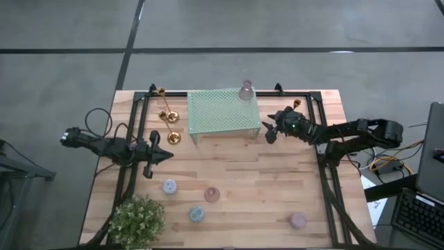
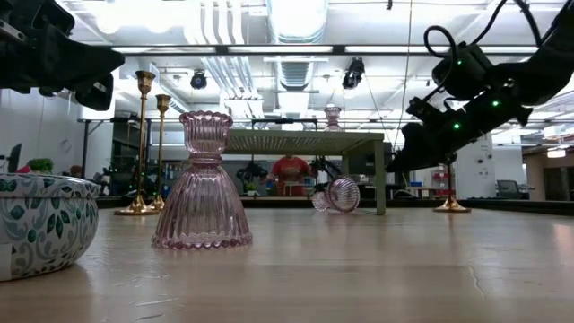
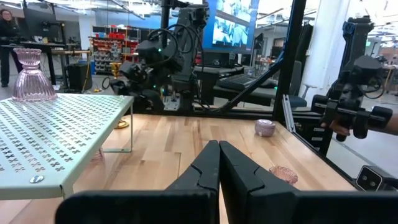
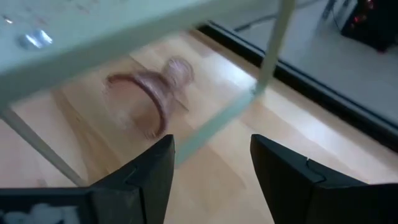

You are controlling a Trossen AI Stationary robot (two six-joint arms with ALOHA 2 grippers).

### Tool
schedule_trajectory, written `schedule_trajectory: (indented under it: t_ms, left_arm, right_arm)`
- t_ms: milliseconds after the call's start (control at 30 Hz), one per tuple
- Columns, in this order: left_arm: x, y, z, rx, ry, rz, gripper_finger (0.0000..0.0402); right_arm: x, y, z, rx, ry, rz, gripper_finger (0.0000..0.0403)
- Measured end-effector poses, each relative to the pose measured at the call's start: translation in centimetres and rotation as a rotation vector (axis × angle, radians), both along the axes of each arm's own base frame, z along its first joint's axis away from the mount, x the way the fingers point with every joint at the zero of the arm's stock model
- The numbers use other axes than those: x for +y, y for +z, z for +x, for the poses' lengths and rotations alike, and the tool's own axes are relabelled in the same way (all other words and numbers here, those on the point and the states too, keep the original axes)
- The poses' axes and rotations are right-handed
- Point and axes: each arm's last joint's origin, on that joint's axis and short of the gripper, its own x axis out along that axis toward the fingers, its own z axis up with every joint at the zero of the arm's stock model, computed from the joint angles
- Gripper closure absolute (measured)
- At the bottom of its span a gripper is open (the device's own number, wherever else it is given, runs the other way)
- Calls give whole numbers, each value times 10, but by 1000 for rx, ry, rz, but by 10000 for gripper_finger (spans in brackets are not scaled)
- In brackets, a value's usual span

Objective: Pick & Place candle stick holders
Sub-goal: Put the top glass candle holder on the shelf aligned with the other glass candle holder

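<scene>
A pink ribbed glass holder (image 4: 149, 99) lies on its side on the table under the mint-green rack (image 1: 222, 111); it also shows in the low view (image 2: 339, 194). My right gripper (image 1: 267, 132) is open just off the rack's right edge, its fingers (image 4: 211, 168) pointing at the holder without touching it. Another pink holder (image 1: 246, 89) stands on the rack's far right corner. Two gold candlesticks (image 1: 166, 114) stand left of the rack on their round bases. Several small pastel holders (image 1: 169, 185) stand near the front. My left gripper (image 1: 163, 154) is shut and empty, left of centre.
A third gold candlestick (image 1: 296, 104) stands right of the rack, behind my right arm. A potted plant (image 1: 137, 221) is at the front left corner. A lilac holder (image 1: 298, 220) sits front right. Black frame rails (image 1: 326, 173) run along the table's sides.
</scene>
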Motion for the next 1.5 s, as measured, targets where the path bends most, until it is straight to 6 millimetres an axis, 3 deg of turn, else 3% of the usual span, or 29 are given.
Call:
schedule_trajectory:
  t_ms: [633, 967, 1167, 1400, 1500]
  left_arm:
    - [0, 0, 0, 0, 0, 0, 394]
    - [0, 0, 0, 0, 0, 0, 394]
    - [0, 0, 0, 0, 0, 0, 394]
    - [0, 0, 0, 0, 0, 0, 394]
    - [0, 0, 0, 0, 0, 0, 394]
  right_arm:
    - [-27, -22, 55, 130, 144, -5, 195]
    - [-35, -28, 63, 119, 145, -22, 206]
    - [-35, -28, 63, 122, 144, -29, 255]
    - [-35, -28, 63, 123, 133, -32, 378]
    - [-36, -28, 63, 117, 114, -24, 386]
